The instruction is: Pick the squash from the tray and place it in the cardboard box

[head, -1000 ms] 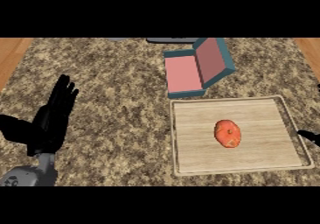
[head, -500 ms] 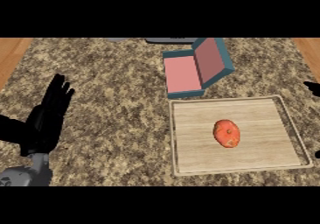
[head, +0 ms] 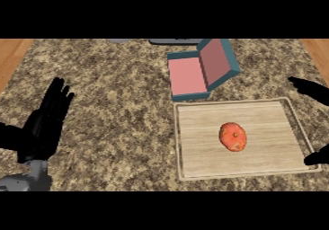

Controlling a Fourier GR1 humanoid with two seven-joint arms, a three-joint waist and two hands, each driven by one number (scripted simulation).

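I see the squash (head: 233,137) lying in the middle of the tray (head: 197,157), untouched. The box (head: 188,81) stands open just beyond the tray on the bench (head: 121,90). My left hand (head: 46,123) rests at the left, fingers straight, empty. My right hand (head: 316,92) shows at the right edge beside the tray, spread wide and holding nothing.

I see the squash (head: 233,136) as orange-red with paler yellowish blotches. The tray (head: 193,134) is pale tan wood with fine grain lines. The box (head: 188,76) is teal outside and pink inside. The counter (head: 121,90) is speckled brown and beige with dark flecks. My left hand (head: 47,119) and right hand (head: 320,93) are black, and the forearm (head: 21,182) is grey.
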